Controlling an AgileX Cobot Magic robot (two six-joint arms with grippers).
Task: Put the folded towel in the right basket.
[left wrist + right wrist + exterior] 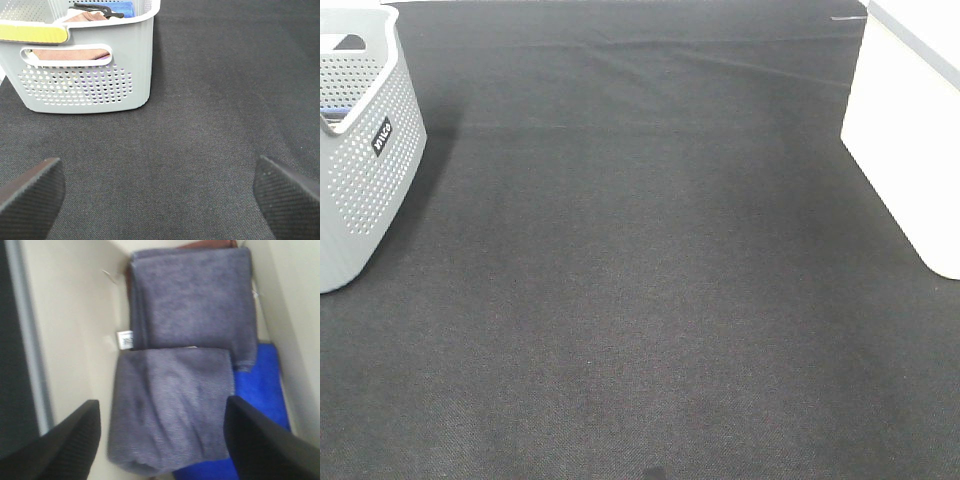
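In the right wrist view a folded grey towel (170, 405) lies inside the white right basket (75, 315), partly over a second folded grey towel (192, 300) and a blue towel (262, 395). My right gripper (162, 407) is open over the near grey towel, holding nothing, with one finger on each side. The right basket also shows at the right edge of the exterior high view (905, 130); its inside is hidden there. My left gripper (156, 162) is open and empty above the black mat. Neither arm shows in the exterior high view.
A grey perforated basket (360, 170) stands at the left; the left wrist view (130, 60) shows it holding brown and blue cloths. A black mat (640, 300) covers the table between the baskets. A brown cloth edge (210, 244) lies beyond the grey towels.
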